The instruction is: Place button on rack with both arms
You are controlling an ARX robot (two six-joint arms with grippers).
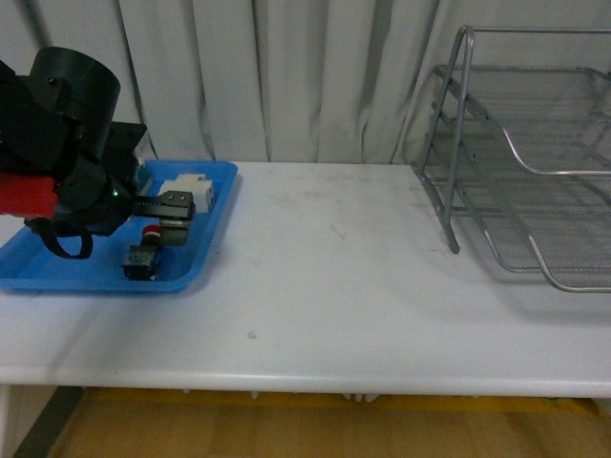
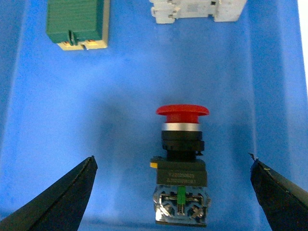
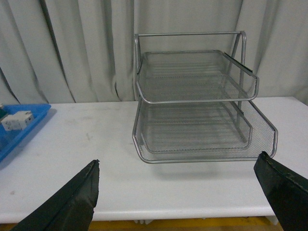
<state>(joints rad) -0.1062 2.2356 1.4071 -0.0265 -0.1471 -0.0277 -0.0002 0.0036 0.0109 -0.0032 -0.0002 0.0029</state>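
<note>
1. Left jaws gape wide and grip nothing; the button (image 2: 180,173) lies between their tips, touching neither.
2. Its long axis runs straight out from my wrist, with the red cap at the far end pointing toward the green-and-cream block (image 2: 77,24) and the white component (image 2: 195,9).
3. All three lie in the blue tray (image 2: 96,120) at the left of the desk (image 1: 334,277).
4. Right jaws are spread wide and empty, facing the rack (image 3: 192,139), which stands well apart from the tray.
</note>
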